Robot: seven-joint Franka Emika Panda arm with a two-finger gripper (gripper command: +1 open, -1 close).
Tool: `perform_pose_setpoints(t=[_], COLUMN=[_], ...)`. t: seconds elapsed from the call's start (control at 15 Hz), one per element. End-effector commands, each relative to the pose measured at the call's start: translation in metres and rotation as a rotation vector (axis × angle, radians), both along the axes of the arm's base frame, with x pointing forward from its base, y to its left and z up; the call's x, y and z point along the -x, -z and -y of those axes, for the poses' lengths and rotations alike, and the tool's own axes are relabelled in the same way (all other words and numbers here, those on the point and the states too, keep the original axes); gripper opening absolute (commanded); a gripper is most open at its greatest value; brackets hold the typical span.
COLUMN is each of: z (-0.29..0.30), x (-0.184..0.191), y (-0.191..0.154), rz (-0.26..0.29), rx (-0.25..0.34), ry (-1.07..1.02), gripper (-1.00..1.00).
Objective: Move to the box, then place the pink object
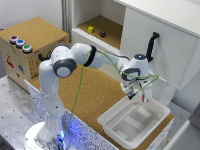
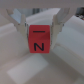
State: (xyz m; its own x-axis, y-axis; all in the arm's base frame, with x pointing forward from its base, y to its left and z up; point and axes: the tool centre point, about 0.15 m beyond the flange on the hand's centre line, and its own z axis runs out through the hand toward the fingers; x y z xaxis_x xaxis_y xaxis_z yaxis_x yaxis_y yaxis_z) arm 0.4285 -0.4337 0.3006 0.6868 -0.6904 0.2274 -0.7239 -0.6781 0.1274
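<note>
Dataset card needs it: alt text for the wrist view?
A pink-red block marked with a dark "N" is clamped between the two fingers of the gripper, filling the centre of the frame. The white box lies blurred beneath it.

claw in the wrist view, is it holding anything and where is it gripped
Yes. The claw holds the pink object, a small block, with a finger pinching each of two opposite sides near its upper edge, above the white box.
</note>
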Motion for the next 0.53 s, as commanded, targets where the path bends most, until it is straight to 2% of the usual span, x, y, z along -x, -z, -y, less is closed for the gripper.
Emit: perform_pose_setpoints(t=[0.0,0.27,0.33,0.47], z=[0.037,0.016,0.011,0.006], x=[0.028,0.053,0.055,0.053], y=[0.044,0.075,0.082,0.085], rz=[-0.049,-0.011,0.013,0.027], rx=[-0.159,-0.25,-0.28,-0.285], ry=[0.176,0.263,0.27,0.278], gripper=[-1.0,-1.0,-1.0,-1.0])
